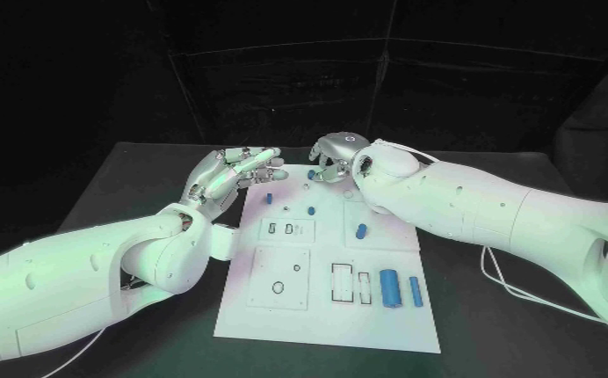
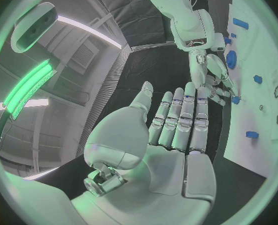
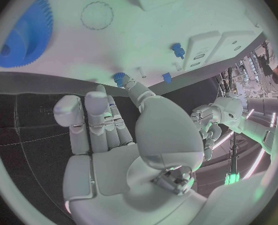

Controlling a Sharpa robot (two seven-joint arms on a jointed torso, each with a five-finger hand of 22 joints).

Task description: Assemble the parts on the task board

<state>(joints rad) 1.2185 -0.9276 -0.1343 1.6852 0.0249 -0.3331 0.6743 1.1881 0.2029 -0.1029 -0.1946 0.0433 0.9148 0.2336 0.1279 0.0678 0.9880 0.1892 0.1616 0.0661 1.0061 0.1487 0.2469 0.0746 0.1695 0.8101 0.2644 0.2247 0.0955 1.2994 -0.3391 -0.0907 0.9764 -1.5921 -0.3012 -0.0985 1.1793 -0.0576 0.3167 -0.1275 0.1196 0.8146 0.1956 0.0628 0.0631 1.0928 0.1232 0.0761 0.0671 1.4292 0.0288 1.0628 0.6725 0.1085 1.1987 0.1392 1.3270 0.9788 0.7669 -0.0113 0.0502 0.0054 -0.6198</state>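
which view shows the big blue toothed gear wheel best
The right wrist view: the big blue toothed gear wheel is large there, its teeth distinct, lying on the white task board. The left wrist view shows it as a small blue disc behind the right hand. The head view hides it behind that hand.

Your right hand [image 1: 337,156] hangs over the far edge of the task board [image 1: 323,316], and in the head view it covers the board's far right corner, so you cannot see what lies under it. A small blue part [image 1: 313,174] peeks out at its fingers [image 1: 324,170]; whether they touch or pinch it is too small to tell there. In the right wrist view a fingertip [image 3: 129,83] sits at a blue part [image 3: 119,77], but contact is unclear. The blue gear [image 3: 23,35] is cut off near that circle's rim. Your right forearm hides the surface [image 1: 532,343] beside the board.
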